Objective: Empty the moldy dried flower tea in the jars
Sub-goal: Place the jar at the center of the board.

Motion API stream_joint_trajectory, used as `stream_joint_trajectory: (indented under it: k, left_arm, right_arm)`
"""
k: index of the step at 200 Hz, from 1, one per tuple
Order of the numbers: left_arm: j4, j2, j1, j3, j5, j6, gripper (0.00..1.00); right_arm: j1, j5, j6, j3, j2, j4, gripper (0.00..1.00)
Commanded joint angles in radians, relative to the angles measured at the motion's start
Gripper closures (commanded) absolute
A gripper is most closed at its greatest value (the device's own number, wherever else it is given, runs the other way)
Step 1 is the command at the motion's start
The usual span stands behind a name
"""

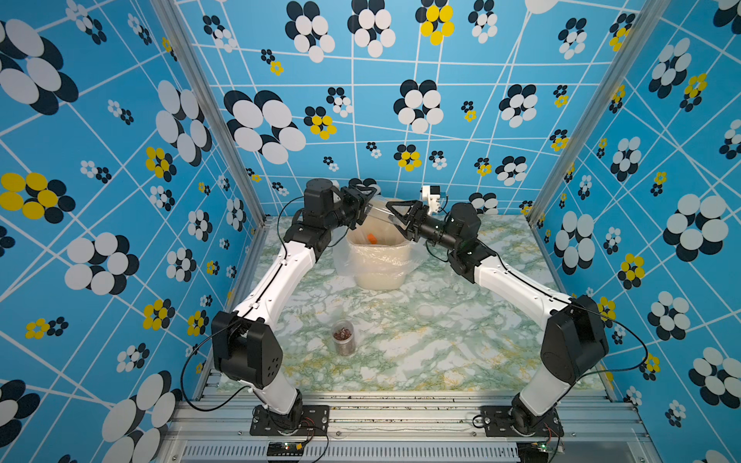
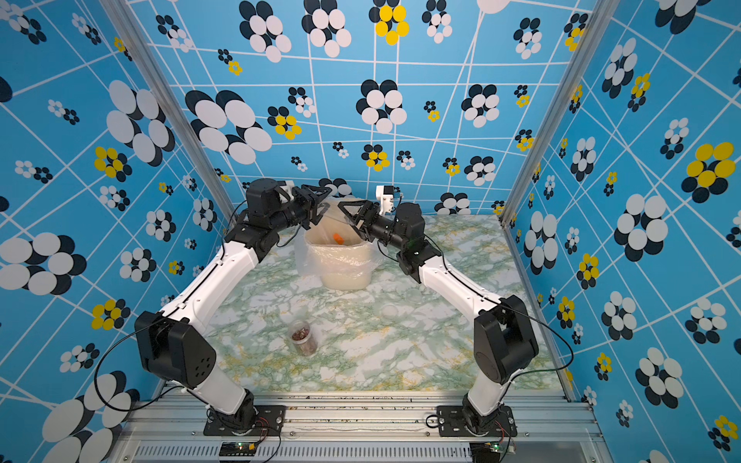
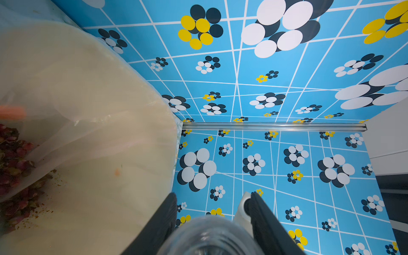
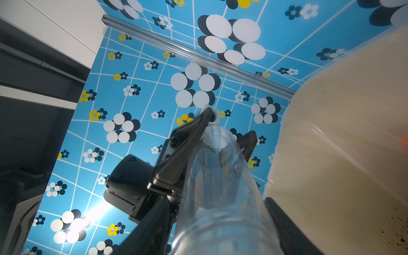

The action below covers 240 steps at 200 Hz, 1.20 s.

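A clear jar [image 4: 220,176] lies on its side in the air above the cream bin [image 1: 377,272], which stands at the middle of the far edge of the green-veined marble surface [image 1: 401,360]. The jar bridges the gap between the robot's two hands and looks close to empty, with only a few yellowish specks on its wall.

The left hand [image 3: 213,198] is closed on one end of it. The other end sits between the fingers [image 4: 284,220] of the right hand [image 4: 218,201]. They stand close along the jar's sides, but whether they press on it cannot be told.

Below, reddish-brown and pink dried flower tea [image 3: 13,165] lies heaped inside the bin's plastic liner [image 3: 88,132], with fine crumbs scattered just beside the heap. An orange piece [image 1: 372,238] shows inside the bin in both top views.

A second jar [image 1: 343,336] stands upright left of centre, nearer the near edge of the surface and well apart from the bin. It has more of the reddish-brown tea in it.

Two faint clear round pieces [image 1: 448,296] [image 1: 425,310] lie near each other right of centre, between the bin and the near edge. They are too pale to tell whether they are lids or a low jar.
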Motion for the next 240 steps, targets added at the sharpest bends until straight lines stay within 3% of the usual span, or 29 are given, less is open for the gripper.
stream_joint_trajectory:
  k: [1, 78, 96, 125, 160, 172, 202, 240]
  left_arm:
    - [0.011, -0.029, -0.008, -0.015, 0.028, 0.019, 1.00]
    - [0.004, -0.038, -0.012, -0.010, 0.042, 0.057, 1.00]
    - [0.001, -0.043, -0.012, -0.007, 0.042, 0.073, 0.88]
    - [-0.004, -0.052, -0.012, -0.001, 0.031, 0.108, 0.58]
    - [-0.019, -0.054, -0.010, 0.060, 0.061, 0.197, 0.12]
    - [-0.034, -0.060, -0.008, 0.075, 0.058, 0.226, 0.01]
    - [-0.073, -0.088, 0.008, 0.085, 0.030, 0.303, 0.01]
    - [-0.172, -0.168, 0.040, 0.067, -0.072, 0.514, 0.00]
  right_arm:
    - [0.010, 0.006, 0.001, 0.045, 0.013, 0.017, 0.34]
    - [0.010, 0.012, 0.001, 0.028, 0.009, 0.014, 0.57]
    - [0.010, 0.009, 0.001, 0.025, 0.006, 0.014, 0.61]
    - [0.008, 0.002, -0.012, 0.014, -0.008, 0.012, 0.64]
    - [0.006, 0.012, -0.054, -0.011, -0.045, -0.032, 0.65]
    - [0.005, 0.014, -0.062, -0.024, -0.059, -0.037, 0.66]
    - [-0.006, 0.017, -0.075, -0.065, -0.105, -0.039, 0.67]
    - [-0.031, 0.049, -0.195, -0.103, -0.211, -0.181, 0.68]
